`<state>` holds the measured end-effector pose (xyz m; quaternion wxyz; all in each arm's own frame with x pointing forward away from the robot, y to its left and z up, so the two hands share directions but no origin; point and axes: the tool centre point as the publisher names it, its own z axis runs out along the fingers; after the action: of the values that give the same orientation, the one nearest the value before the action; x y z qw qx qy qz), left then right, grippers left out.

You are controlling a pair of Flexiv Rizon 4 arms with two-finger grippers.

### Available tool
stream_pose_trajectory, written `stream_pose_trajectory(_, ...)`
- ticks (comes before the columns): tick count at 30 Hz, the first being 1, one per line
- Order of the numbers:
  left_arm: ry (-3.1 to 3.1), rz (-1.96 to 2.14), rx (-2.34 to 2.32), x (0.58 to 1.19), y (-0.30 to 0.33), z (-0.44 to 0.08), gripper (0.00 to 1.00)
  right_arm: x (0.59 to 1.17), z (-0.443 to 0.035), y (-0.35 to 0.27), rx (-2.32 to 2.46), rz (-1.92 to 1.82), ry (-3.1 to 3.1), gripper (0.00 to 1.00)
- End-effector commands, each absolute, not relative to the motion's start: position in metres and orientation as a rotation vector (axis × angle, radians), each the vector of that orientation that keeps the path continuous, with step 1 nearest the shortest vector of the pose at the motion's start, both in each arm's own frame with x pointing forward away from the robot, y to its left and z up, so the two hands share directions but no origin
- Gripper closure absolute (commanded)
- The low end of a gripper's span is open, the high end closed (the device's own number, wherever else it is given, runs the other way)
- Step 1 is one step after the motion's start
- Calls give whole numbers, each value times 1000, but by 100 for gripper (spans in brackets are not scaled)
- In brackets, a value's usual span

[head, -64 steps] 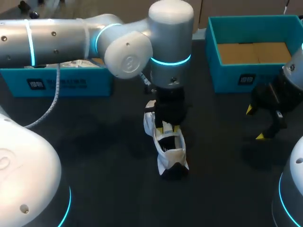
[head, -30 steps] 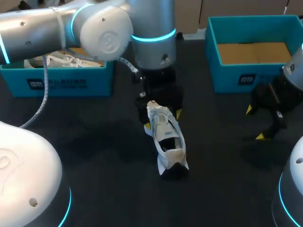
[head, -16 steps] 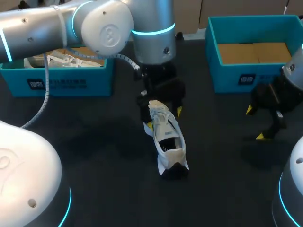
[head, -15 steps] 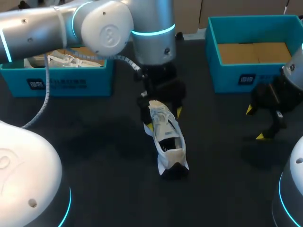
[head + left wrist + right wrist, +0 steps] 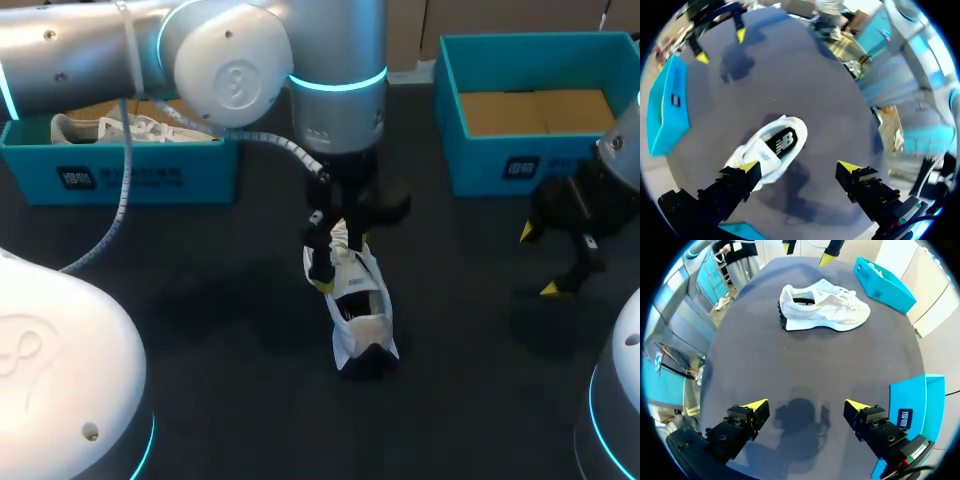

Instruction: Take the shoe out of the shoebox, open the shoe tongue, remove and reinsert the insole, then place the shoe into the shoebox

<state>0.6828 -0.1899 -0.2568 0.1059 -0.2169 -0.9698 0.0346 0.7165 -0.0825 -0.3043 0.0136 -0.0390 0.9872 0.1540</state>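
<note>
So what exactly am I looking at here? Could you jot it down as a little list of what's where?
Shoe: white lace-up sneaker, upright on its sole on the dark table, outside both boxes
Left end effector: open, just above the sneaker's laced front; contact unclear
Right end effector: open, holding nothing, off to the sneaker's side
Left teal cardboard shoebox: holds a second white shoe
Right teal cardboard shoebox: brown floor showing
</note>
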Motion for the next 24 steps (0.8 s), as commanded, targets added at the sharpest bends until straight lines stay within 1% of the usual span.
stream_pose_trajectory(1,-2822,95,-236,676,-205,-275,0,715,-304,-83,-122,476,3073,0)
stream_pose_trajectory(7,-2888,182,-7,650,-208,-284,0,715,-304,-83,-122,476,3073,0)
stream_pose_trajectory(13,-2928,205,122,630,-213,-303,0,715,-304,-83,-122,476,3073,0)
stream_pose_trajectory(18,-2975,221,168,620,-215,-318,0,715,-304,-83,-122,476,3073,0)
stream_pose_trajectory(20,-3012,224,238,620,-218,-325,0,715,-304,-83,-122,476,3073,0)
stream_pose_trajectory(24,-3005,205,236,624,-222,-336,0,715,-304,-83,-122,476,3073,0)
